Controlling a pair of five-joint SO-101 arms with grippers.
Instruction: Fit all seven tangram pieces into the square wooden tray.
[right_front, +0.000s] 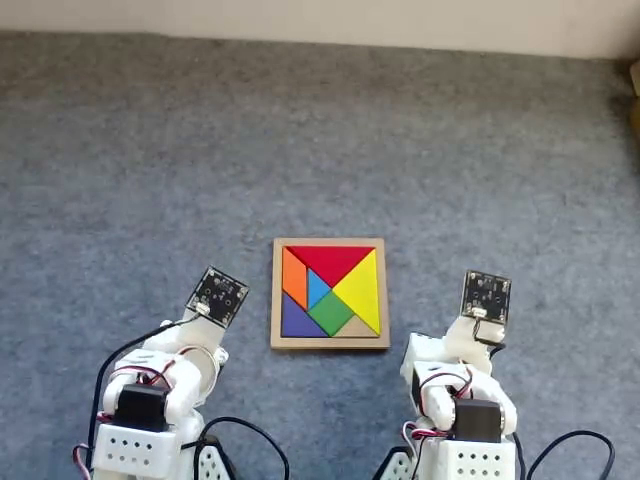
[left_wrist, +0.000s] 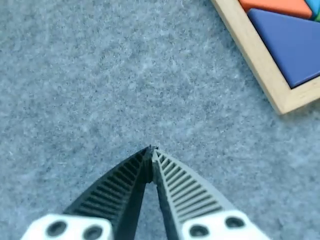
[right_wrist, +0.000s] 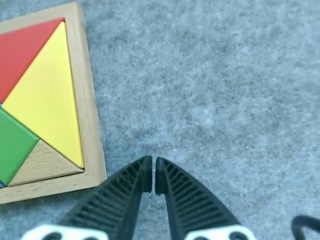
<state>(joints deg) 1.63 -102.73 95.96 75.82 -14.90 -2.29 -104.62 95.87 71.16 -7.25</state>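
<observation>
The left arm's jaws are pressed together on nothing, tips over bare grey bench (left_wrist: 100, 75) just beside the corner of the wooden tray (left_wrist: 260, 65) that holds the dark blue piece (left_wrist: 290, 45). The right arm's jaws are likewise together and empty, near the opposite corner, beside the yellow triangle (right_wrist: 47, 105).

The tray (right_front: 276, 295) lies between the two arms, with red (right_front: 330, 262), orange (right_front: 293, 283), light blue (right_front: 317, 288), green (right_front: 330, 313), yellow and dark blue seated flat. The tan triangle (right_wrist: 42, 165) in the corner may be a seventh, unpainted piece or bare tray floor; the pictures do not settle it.

That doubt looks like the main hazard: treating the tray as full could leave a slot unfilled. The other is contact. Either arm sweeping low could catch the rim, slide the tray on the bench and jolt seated pieces loose.
</observation>
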